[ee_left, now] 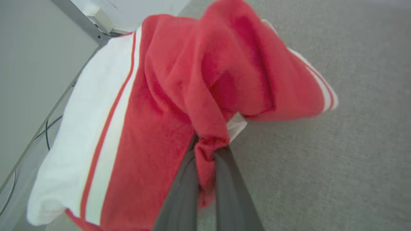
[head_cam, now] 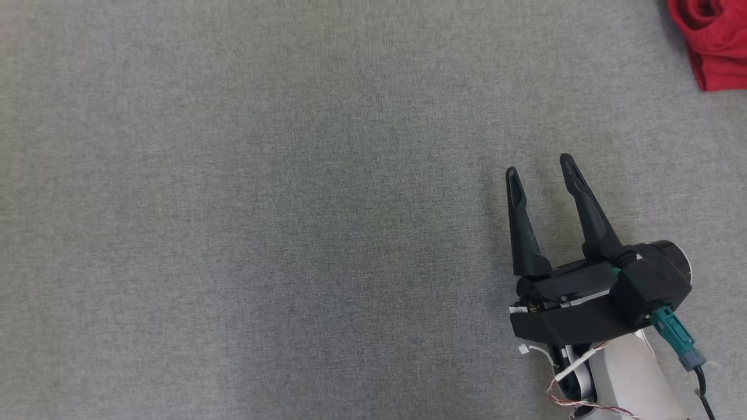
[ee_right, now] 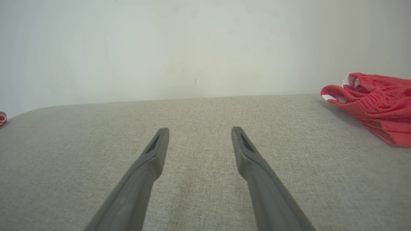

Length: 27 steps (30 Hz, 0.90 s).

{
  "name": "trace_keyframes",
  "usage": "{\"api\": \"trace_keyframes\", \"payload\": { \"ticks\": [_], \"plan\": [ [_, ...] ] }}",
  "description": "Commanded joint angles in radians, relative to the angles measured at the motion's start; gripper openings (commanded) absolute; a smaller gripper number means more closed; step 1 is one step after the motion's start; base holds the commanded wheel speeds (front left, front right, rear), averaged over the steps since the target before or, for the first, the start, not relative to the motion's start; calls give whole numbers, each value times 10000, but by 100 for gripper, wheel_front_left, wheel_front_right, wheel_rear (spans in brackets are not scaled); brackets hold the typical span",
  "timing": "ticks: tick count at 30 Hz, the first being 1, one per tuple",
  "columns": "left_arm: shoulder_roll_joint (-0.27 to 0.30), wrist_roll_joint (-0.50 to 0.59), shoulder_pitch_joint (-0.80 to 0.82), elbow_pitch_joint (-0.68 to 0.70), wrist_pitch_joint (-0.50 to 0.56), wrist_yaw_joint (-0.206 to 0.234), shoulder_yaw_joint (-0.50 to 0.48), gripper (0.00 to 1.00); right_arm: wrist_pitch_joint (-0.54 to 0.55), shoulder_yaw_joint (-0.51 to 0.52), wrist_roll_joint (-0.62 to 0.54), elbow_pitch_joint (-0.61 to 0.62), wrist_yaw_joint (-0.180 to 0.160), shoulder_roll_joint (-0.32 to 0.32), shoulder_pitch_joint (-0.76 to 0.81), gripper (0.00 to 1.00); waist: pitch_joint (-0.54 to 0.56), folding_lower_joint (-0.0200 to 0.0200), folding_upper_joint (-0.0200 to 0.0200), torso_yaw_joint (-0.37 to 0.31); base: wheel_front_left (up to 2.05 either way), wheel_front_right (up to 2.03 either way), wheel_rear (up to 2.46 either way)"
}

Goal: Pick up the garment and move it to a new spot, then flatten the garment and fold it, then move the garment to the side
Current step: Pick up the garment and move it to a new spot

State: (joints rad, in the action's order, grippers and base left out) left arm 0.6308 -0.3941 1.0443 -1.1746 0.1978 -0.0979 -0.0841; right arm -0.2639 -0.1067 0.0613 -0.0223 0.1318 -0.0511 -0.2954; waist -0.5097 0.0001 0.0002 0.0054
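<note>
The garment [ee_left: 154,128] is red fleece with broad white panels and thin red stripes, and it lies bunched on the grey cloth surface [ee_left: 321,176] in the left wrist view. My left gripper [ee_left: 210,146] is shut on a pinched red fold at the garment's near side, its two dark fingers pressed against the fabric. Part of the garment hangs toward the surface's left edge. My right gripper [head_cam: 539,165] rests over bare grey cloth at the lower right of the head view, open with nothing between its fingers; the right wrist view shows the same wide gap in the right gripper [ee_right: 199,129].
Another red bundle [head_cam: 715,41] with an elastic band lies at the far right, also the red bundle [ee_right: 375,102] in the right wrist view. A pale wall [ee_right: 192,48] stands behind the surface. A metal rail [ee_left: 80,22] and a cable [ee_left: 46,128] lie beyond the left edge.
</note>
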Motion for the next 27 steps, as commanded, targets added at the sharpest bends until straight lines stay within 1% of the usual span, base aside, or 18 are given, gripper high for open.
{"api": "trace_keyframes", "payload": {
  "ticks": [1, 3, 7, 10, 15, 20, 22, 25, 27],
  "plan": [
    [155, 124, 21, 62, -222, -2, -7, 0, -4, 23, -6, -27, -25, 17, 73, 100, 170, -1, -2, 25, 0, 0, 0],
    [254, 167, 164, 112, -751, 8, 48, 0, -2, 49, 47, -64, -25, 18, 123, 100, 382, -1, -2, 54, 0, 0, 0],
    [378, 265, 549, 287, -1729, -107, 229, 0, -3, 90, 162, -139, -25, 17, 320, 100, 904, -1, -2, 163, 0, 0, 0],
    [353, 398, 873, 544, -2399, -248, 539, 0, -3, 68, 259, -210, -25, 15, 443, 100, 1314, -1, -2, 265, 0, 0, 0],
    [241, 445, 1423, 1124, -3269, -337, 1179, 0, -3, -11, 400, -338, -25, 17, 709, 100, 1991, -1, -2, 334, 0, 0, 0],
    [-52, -81, 1971, 2178, -3643, -316, 1989, 0, -2, 6, 553, -442, -25, 17, 1031, 100, 2651, -1, -2, 183, 0, 0, 0],
    [-248, -187, 2131, 2678, -3637, -318, 2330, 0, -3, 67, 622, -455, -25, 15, 1183, 100, 2855, -1, -2, 72, 0, 0, 0],
    [-368, -352, 2327, 3494, -3643, -308, 2768, 0, -3, 81, 715, -483, -25, 17, 1327, 100, 3068, -1, -2, -169, 0, 0, 0],
    [-600, -579, 2284, 4058, -3542, -309, 3026, 0, -3, 77, 807, -510, -25, 17, 1400, 100, 3180, -1, -2, -371, 0, 0, 0]
  ]
}}
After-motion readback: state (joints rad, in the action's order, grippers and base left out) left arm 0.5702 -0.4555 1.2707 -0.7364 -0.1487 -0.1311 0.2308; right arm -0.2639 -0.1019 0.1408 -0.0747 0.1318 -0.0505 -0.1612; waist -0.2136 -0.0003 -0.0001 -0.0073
